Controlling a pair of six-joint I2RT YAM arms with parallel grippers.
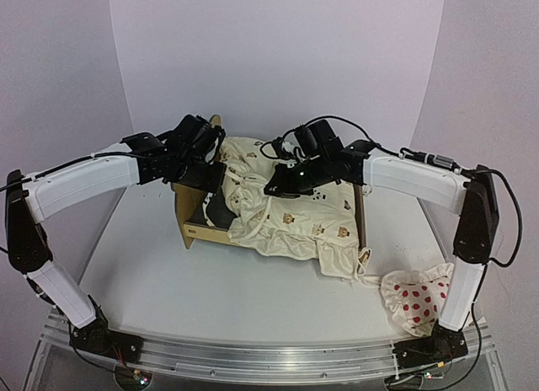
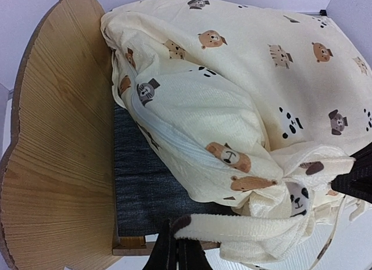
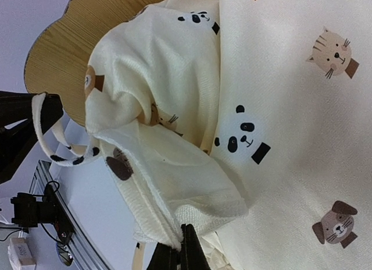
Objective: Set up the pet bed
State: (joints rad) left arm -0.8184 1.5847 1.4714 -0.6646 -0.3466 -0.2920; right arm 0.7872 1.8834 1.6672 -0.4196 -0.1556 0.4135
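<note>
**Cover bunching at head end; both grippers pinching fabric**

The pet bed is standing on the table between the two arms, its headboard toward the left arm. The cream animal-print cover is lying heaped across it and spilling over the near rail. The left gripper is clenching one of the cover's fabric ties. The right gripper is pinching a folded hem close by.

Risks, as judged:
- The arms are crowding each other at the head end, so a pull either way could be bringing fingers into contact.
- Both grips are sitting on thin parts, so the fabric could be slipping out under tension.
- A hard tug could be dragging or tipping the light frame.
- The dark felt base is showing bare beside the headboard, so the cover could be going on skewed.

Hard to read:
- The far rail and foot end are lying under fabric.
- Which corner each gripper is holding cannot be told.
- The red-dotted pillow is sitting well apart, near the right arm's base.
</note>
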